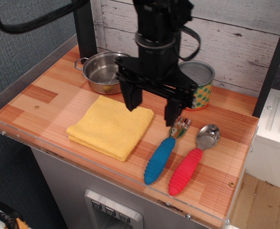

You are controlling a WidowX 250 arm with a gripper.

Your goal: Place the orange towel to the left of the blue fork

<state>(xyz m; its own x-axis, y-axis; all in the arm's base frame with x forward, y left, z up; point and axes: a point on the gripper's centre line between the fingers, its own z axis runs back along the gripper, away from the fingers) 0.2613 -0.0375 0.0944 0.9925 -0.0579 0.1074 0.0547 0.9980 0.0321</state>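
The orange towel (110,127), a folded yellow-orange square cloth, lies flat on the wooden counter left of the blue fork (163,153). The fork has a ribbed blue handle and short metal tines pointing away from the front edge. My gripper (152,106) hangs above the towel's right corner and the fork's tines, its two black fingers spread wide apart and holding nothing. One finger (132,98) is over the towel's far right edge, the other near the tines.
A red-handled spoon (191,161) lies right of the fork. A steel pot (102,72) stands behind the towel. A peas-and-carrots can (199,86) stands at the back, partly hidden by my arm. A clear rim (25,138) edges the counter.
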